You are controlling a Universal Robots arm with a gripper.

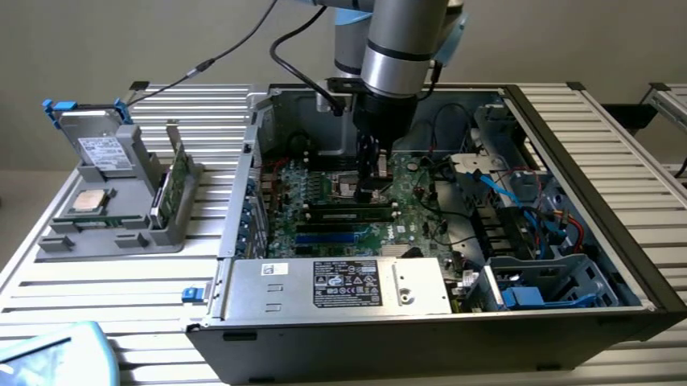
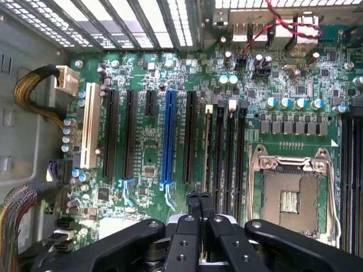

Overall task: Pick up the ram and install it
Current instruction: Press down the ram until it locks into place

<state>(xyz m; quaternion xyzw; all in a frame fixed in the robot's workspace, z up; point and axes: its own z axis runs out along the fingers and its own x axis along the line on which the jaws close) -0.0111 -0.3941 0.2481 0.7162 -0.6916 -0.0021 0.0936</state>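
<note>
1. Lying open on the slatted desk (image 1: 96, 281): a computer case (image 1: 601, 161), with the motherboard (image 1: 322, 201) exposed inside.
2. Reaching down into the case from above: the arm, with the tool (image 1: 374, 191) sitting low over the board; in the wrist view the tool (image 2: 199, 199) showing fingertips (image 2: 193, 199) pressed together, closed, gripping nothing visible.
3. Lying in a memory slot just below the tool in the exterior view: the ram (image 1: 346, 214), long and narrow, seated level between the slot latches.
4. Crowding the tool's surroundings: the empty processor socket (image 2: 290, 195) with its metal frame, a blue expansion slot (image 2: 168, 141), and black memory slots (image 2: 224, 153) running beneath the fingertips.
5. Occupying the case's near edge: a silver power supply (image 1: 333, 285) with a label.
6. Filling the case toward the exterior view's right: drive bays (image 1: 536, 277) with blue and red cables (image 1: 516, 201).
7. Standing well apart at the exterior view's left: a grey parts stand (image 1: 108, 217), holding a silver processor chip (image 1: 88, 201), a drive (image 1: 102, 149) and an upright green card (image 1: 177, 181).
</note>
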